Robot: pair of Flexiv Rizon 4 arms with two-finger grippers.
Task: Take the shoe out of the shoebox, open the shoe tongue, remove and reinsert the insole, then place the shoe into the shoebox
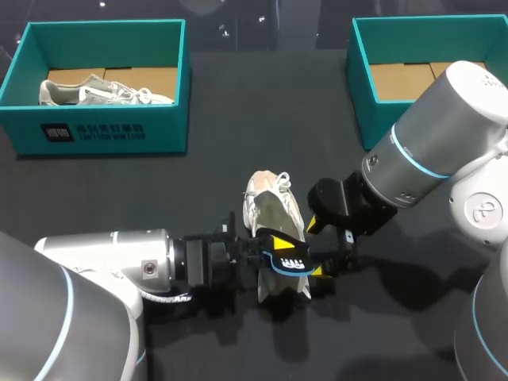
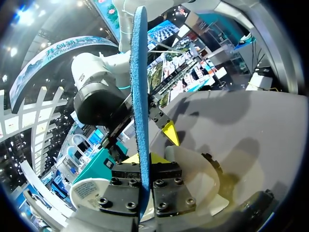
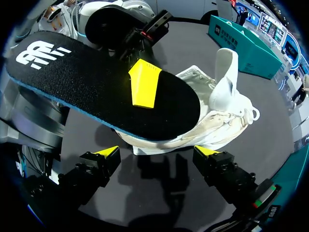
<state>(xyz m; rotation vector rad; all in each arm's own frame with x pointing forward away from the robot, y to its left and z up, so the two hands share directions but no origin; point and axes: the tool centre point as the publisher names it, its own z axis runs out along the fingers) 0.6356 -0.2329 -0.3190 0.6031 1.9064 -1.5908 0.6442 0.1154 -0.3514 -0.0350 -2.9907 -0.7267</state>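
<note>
A white shoe lies on the dark table, its tongue standing up. My left gripper is shut on a black insole with a blue edge, holding it over the shoe's heel end. In the left wrist view the insole stands edge-on between that gripper's fingers. In the right wrist view the insole spreads flat above the shoe, with a left fingertip pressed on it. My right gripper is open just short of shoe and insole, touching neither.
A teal shoebox at the back left holds another pale shoe. A second teal shoebox stands at the back right, its cardboard floor showing. My right arm stretches in front of that box.
</note>
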